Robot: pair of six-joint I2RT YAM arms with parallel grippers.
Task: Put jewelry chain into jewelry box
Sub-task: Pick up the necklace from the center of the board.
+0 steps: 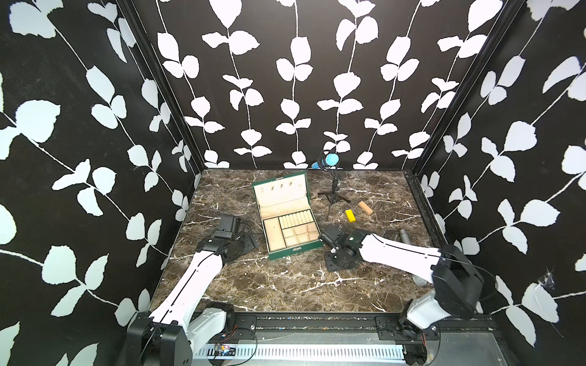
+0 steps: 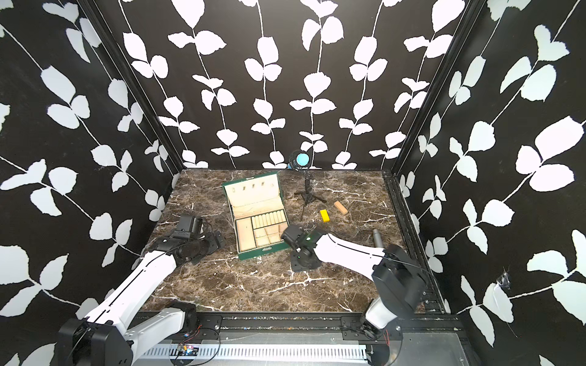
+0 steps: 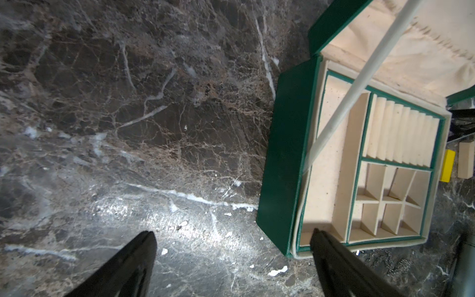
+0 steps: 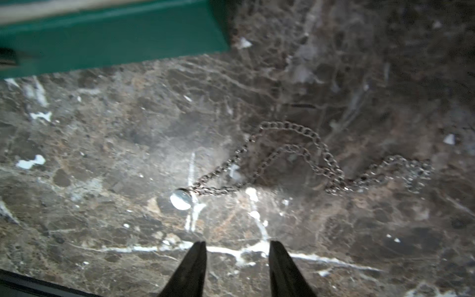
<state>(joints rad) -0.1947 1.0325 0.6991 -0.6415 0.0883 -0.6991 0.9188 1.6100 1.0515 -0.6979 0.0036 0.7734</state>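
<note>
The jewelry box (image 1: 295,250) (image 2: 264,250) lies open mid-table, dark green with cream lining, and its compartments hold nothing. The jewelry chain (image 4: 295,159) shows only in the two wrist views. It lies in loose loops on the marble beside the box's green wall (image 4: 115,33), with a small round pendant (image 4: 180,202) at one end. My right gripper (image 4: 237,244) hangs over it, its fingers apart with bare marble between them, short of the chain. In both top views that arm covers the chain. My left gripper (image 3: 232,231) (image 1: 250,242) stands wide open left of the box (image 3: 280,154), holding nothing.
A blue-tipped microphone (image 1: 329,160) on a small tripod (image 1: 334,196) stands behind the box. A yellow block (image 1: 349,215) and a wooden block (image 1: 364,207) lie to its right, and a grey cylinder (image 1: 404,236) lies nearer the right wall. Patterned walls enclose three sides.
</note>
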